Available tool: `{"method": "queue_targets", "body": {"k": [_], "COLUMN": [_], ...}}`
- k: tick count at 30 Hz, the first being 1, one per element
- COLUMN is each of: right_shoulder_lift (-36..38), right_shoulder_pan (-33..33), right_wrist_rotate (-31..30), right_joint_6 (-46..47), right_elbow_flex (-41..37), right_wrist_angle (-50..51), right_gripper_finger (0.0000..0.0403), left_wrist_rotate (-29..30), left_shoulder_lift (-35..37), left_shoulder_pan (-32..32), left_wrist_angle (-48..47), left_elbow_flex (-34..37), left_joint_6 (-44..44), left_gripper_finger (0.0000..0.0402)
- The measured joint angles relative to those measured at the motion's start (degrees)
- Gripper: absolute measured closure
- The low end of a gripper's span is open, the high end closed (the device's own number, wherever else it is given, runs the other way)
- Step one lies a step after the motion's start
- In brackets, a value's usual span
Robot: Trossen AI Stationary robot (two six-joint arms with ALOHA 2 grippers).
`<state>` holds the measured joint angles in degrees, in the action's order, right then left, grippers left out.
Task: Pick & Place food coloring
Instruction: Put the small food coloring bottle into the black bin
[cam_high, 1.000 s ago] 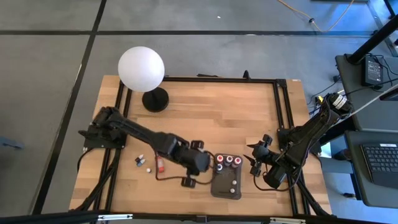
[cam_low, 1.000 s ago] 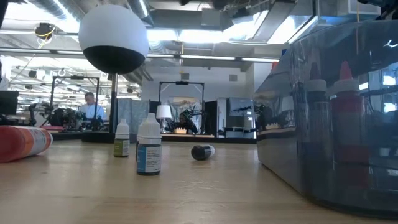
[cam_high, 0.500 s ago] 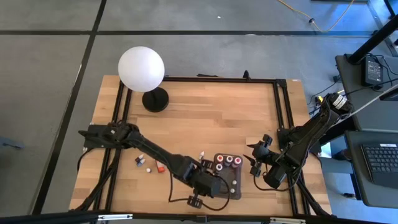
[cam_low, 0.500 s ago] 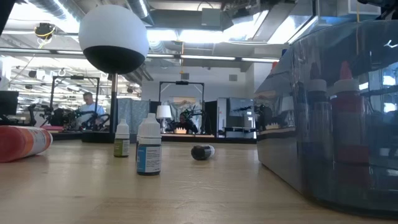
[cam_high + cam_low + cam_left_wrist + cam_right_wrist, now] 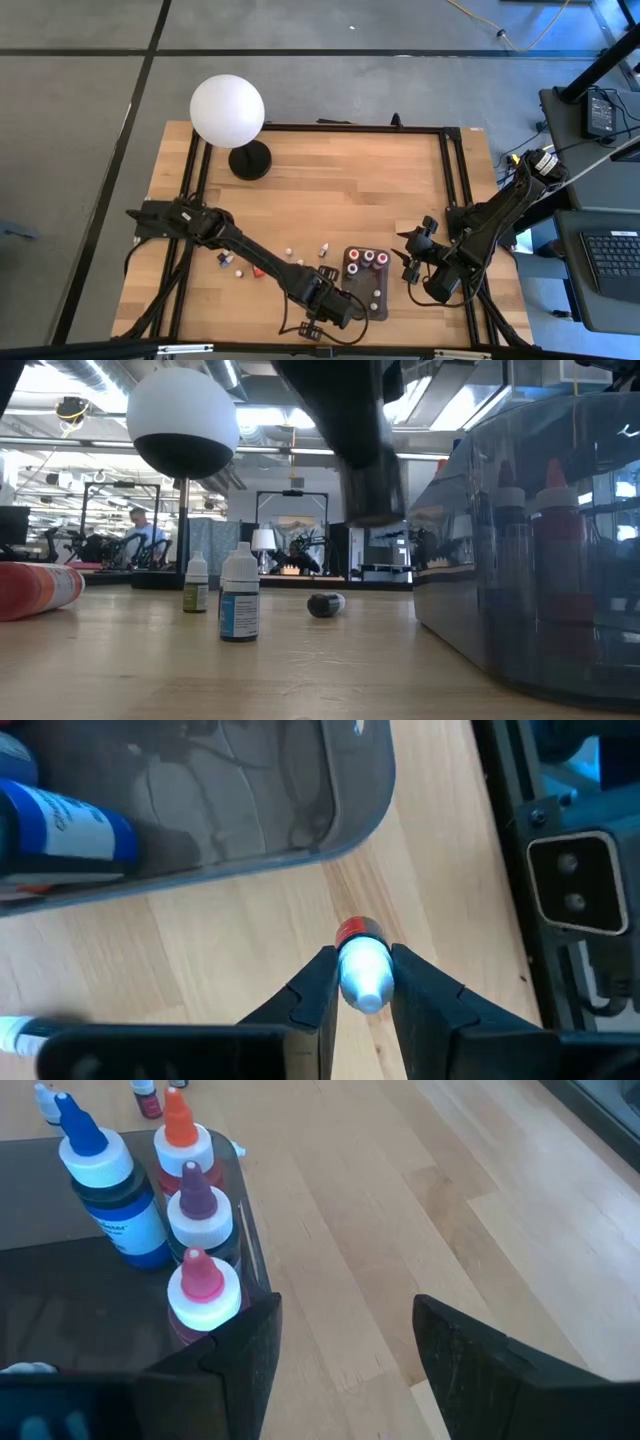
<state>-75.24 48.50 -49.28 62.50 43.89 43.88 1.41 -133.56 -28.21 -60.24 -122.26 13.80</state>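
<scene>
Your left gripper (image 5: 362, 982) is clamped on a small food coloring bottle (image 5: 362, 965) with a white cap and a red band, holding it above the wood just off the rounded corner of the dark grey tray (image 5: 340, 830). From above, that gripper (image 5: 335, 305) sits at the tray's left side, near the front edge of the table (image 5: 340, 185), with the arm stretched across from the left edge. Your right gripper (image 5: 345, 1350) has its fingers spread wide with nothing between them; it waits just beside the tray's right side, near the table's right edge (image 5: 418, 262). Inside the tray (image 5: 90, 1295) you can see four capped bottles (image 5: 190, 1215) standing close together in one corner: blue, orange, purple and pink tips. Loose bottles remain on the table left of the tray: a small cluster (image 5: 232, 262) toward the front-left, and two more (image 5: 322, 246) nearer the tray. At table height, two upright bottles (image 5: 238, 595) stand near a dark one lying on its side (image 5: 326, 604). The white globe lamp (image 5: 228, 110) stands at the back-left corner.
</scene>
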Motion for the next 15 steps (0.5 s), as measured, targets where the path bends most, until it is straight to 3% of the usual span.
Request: {"method": "queue_targets", "body": {"k": [15], "right_shoulder_lift": [0.0], "right_shoulder_pan": [0.0], "right_wrist_rotate": [0.0], "right_joint_6": [0.0], "right_elbow_flex": [0.0], "right_wrist_angle": [0.0], "right_gripper_finger": [0.0176], "left_wrist_rotate": [1.1], "left_shoulder_lift": [1.1], "left_shoulder_pan": [1.1], "left_wrist_angle": [-4.0], "left_elbow_flex": [0.0], "left_joint_6": [-1.2], "left_gripper_finger": [0.0331]}}
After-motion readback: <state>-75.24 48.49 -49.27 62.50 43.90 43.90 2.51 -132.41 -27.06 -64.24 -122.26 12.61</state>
